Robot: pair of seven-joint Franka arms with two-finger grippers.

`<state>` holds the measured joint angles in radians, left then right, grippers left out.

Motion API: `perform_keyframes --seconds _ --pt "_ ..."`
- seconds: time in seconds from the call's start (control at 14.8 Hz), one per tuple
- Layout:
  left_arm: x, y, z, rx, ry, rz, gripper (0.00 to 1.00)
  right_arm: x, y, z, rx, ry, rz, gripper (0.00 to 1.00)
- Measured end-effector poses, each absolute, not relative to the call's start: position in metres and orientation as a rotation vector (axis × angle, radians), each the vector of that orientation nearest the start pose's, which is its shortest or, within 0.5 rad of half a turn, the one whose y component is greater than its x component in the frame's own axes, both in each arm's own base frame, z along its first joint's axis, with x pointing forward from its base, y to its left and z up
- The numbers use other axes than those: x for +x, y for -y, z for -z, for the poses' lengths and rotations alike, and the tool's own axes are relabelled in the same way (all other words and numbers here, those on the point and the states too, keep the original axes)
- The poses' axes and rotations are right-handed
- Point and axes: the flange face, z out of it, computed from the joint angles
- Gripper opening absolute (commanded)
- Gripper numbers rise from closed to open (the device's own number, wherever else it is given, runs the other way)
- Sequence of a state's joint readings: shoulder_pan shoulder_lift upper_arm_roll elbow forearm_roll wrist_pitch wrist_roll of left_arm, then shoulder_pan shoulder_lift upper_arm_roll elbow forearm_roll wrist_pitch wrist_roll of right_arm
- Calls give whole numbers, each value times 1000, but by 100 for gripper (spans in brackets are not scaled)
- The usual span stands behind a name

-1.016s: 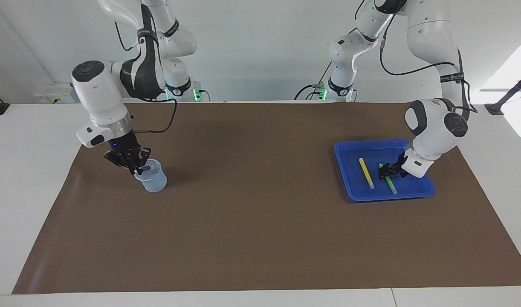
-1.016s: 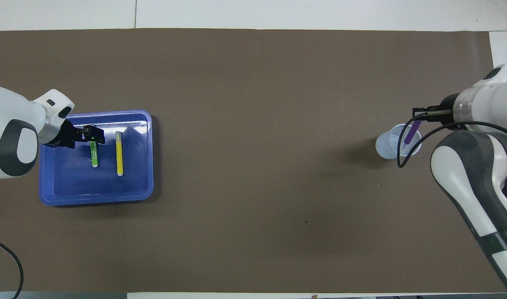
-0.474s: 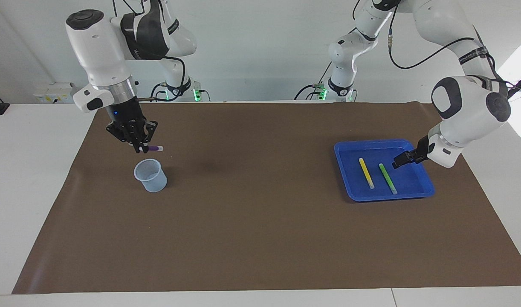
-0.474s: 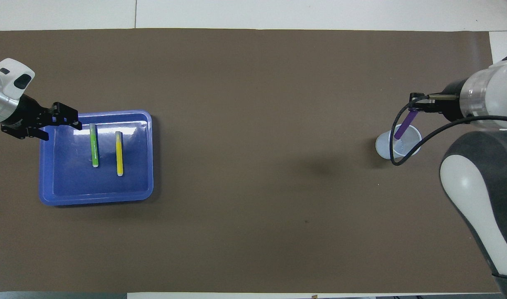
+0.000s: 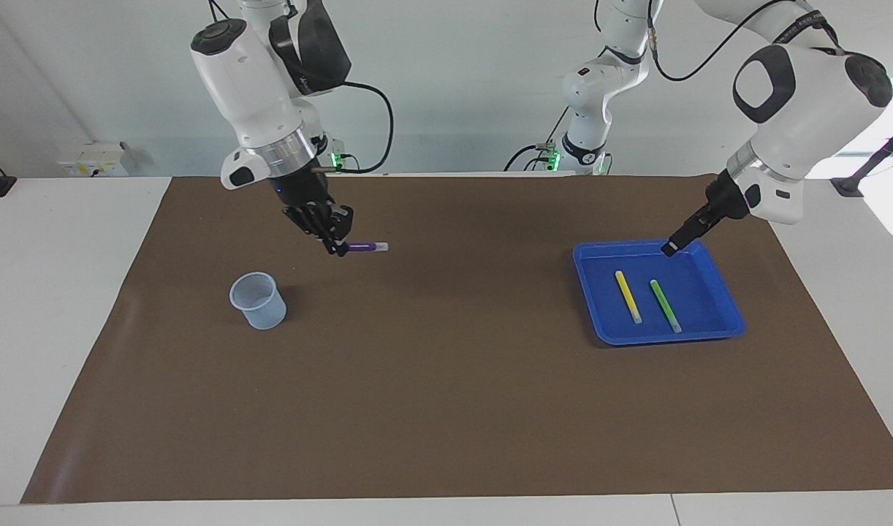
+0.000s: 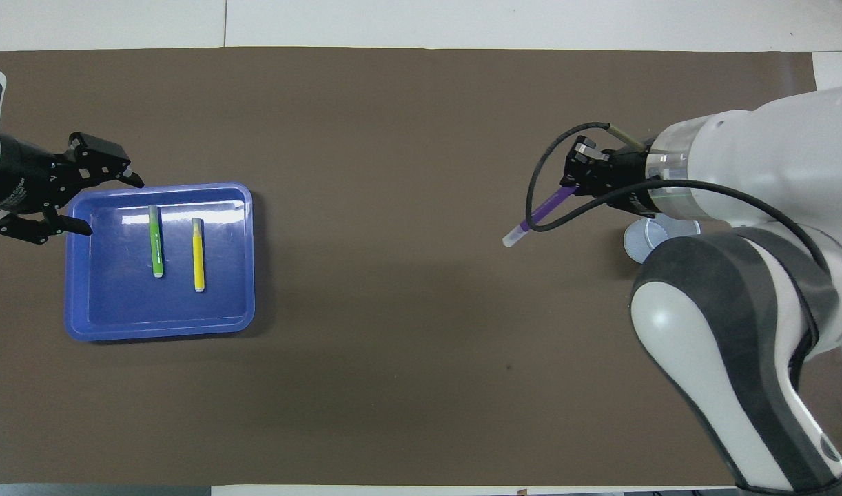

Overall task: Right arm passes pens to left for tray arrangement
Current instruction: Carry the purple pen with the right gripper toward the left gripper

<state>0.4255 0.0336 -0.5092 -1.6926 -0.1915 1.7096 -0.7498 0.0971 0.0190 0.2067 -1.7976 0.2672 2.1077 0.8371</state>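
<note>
- Pens first: we count two of three done, the slim yellow marker pen and slim green marker pen lying side by side in the shallow bright blue plastic tray.
- We see the slim purple marker pen clenched in the right gripper, in the air over the brown mat, pale tip toward 3 o'clock in the facing view.
- Handover and placing remain, we judge.
- We find the left gripper released, over the tray's rim.
- Only a small translucent bluish cup stands nearby; it does not block the way.

Two pens lie side by side in the tray at my left arm's end; the cup stands at my right arm's end of the bench.
</note>
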Motion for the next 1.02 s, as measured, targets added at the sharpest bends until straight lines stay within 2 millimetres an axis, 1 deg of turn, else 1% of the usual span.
perform_keyframes --seconds 0.2,0.41,0.54,0.68,0.81,1.02 --pt "552 114 -584 -2952 1497 -147 100 562 -252 -568 -2460 -1068 83 0" --pt "541 153 -606 -2721 1909 -131 100 557 -302 -583 -2327 -1192 -17 0" --pt "534 174 -620 -2561 2137 -137 100 553 -320 -591 -2261 -1230 -88 0" --pt "526 192 -631 -2403 2323 -146 100 547 -333 -594 -2234 -1242 -131 0" --pt "517 204 -642 -2280 2454 -146 100 540 -345 -595 -2227 -1248 -158 0" --pt "497 226 -659 -2144 2592 -136 100 526 -364 -597 -2218 -1261 -195 0"
